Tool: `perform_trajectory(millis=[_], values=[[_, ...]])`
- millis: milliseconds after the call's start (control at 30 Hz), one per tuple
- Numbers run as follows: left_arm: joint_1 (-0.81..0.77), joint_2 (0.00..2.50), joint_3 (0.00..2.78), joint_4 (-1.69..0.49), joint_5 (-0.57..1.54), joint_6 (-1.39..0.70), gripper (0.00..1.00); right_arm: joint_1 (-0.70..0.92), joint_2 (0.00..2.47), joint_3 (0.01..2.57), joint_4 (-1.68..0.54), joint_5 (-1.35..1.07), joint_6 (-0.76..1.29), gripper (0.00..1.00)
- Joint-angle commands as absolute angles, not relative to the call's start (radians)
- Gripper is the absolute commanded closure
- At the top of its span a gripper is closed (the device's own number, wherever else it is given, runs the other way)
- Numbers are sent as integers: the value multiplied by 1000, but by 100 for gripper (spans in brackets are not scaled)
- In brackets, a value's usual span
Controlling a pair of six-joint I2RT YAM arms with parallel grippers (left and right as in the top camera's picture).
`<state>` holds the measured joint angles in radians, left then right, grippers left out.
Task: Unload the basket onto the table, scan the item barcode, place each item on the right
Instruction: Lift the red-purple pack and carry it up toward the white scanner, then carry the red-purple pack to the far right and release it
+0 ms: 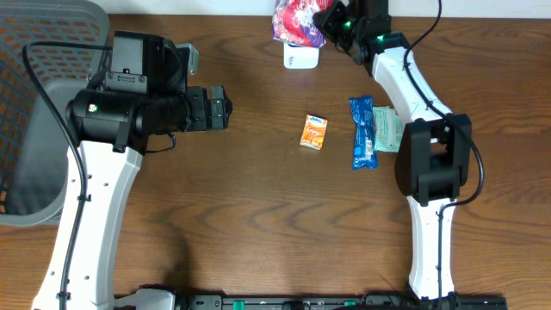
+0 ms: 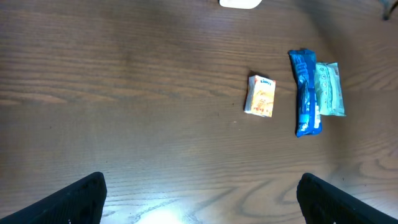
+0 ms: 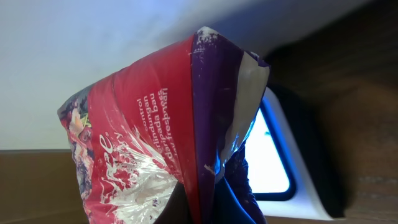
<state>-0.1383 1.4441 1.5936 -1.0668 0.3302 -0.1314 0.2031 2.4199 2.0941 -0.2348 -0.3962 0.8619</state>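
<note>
Pouch [image 1: 297, 21], red and purple, crinkled foil, is held aloft at the far edge of the table [image 1: 258, 215], just beside and partly over the white scanner [image 1: 301, 58]. Right gripper [image 1: 325, 21] pinches it by one end, jaws pressed tight on the film. In the right wrist view the pouch hangs in front of the scanner's lit window [image 3: 273, 155], printed text facing the camera; no barcode can be made out on the side shown. Step judged: presenting the pack to the reader. Risks: the barcode may face away from the window, so no read; creases and glare on the foil could break up the code; a grip on thin film could slip if the wrist rotates fast, dropping the pouch onto the scanner. Left gripper [image 1: 222, 109] hangs over bare wood on the left, fingers spread wide, holding nothing. In mid-table, well apart from the scanner, lie an orange packet [image 1: 314, 132], a blue bar [image 1: 362, 132] and a pale green packet [image 1: 389, 129] touching the bar's side. Grey basket [image 1: 26, 172] sits at the far left.
</note>
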Motion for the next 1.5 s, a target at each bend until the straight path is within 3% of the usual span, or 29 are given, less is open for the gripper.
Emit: perform_trajectory(millis=[0,200,400,600,900,1200,1367,1400,1467], values=[[-136,1446,1592,-1069,321,-133,2,203,2411,2142,-230,-410,809,99],[-136,1446,1592,-1069,321,-133,2,133,2332,2203,-376,-380,690,99],[-136,1446,1592,-1069,321,-133,2,-9,2191,2209,-751,-26,528,99],[-136,1446,1592,-1068,321,-133,2,-199,2199,2194,-1041,272,395,99],[-136,1446,1592,-1068,321,-133,2,-380,2212,2042,-988,293,352,99],[-136,1446,1592,-1069,321,-133,2,-509,2211,2000,-997,287,442,99],[-136,1446,1592,-1069,321,-133,2,-547,2211,2000,-1011,226,661,99],[-136,1446,1592,-1069,321,-133,2,-549,2211,2000,-1005,210,665,96],[-136,1446,1592,-1069,321,-133,2,-550,2211,2000,-995,184,691,76]])
